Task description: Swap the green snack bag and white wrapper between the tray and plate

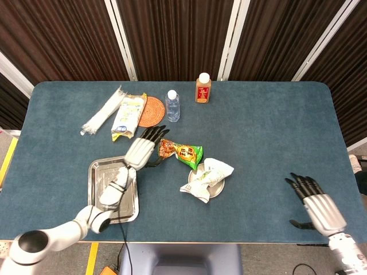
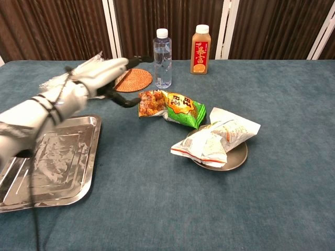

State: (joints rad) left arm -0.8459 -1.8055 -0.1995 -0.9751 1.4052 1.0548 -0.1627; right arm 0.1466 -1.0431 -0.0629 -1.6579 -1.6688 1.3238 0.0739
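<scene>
The green snack bag (image 1: 182, 153) (image 2: 171, 107) lies flat on the table, just up-left of the plate. The white wrapper (image 1: 205, 179) (image 2: 216, 139) rests on the small metal plate (image 1: 218, 189) (image 2: 234, 159). The steel tray (image 1: 113, 189) (image 2: 49, 162) at front left holds nothing. My left hand (image 1: 143, 150) (image 2: 107, 73) hovers open, fingers spread, just left of the snack bag and apart from it. My right hand (image 1: 314, 201) is open near the table's front right edge; the chest view does not show it.
At the back stand a water bottle (image 1: 172, 105) (image 2: 163, 50) and a brown drink bottle (image 1: 203, 87) (image 2: 200, 49). A round woven coaster (image 1: 152, 110) (image 2: 134, 80), a yellow-white packet (image 1: 129, 115) and a clear sleeve of straws (image 1: 103, 111) lie back left.
</scene>
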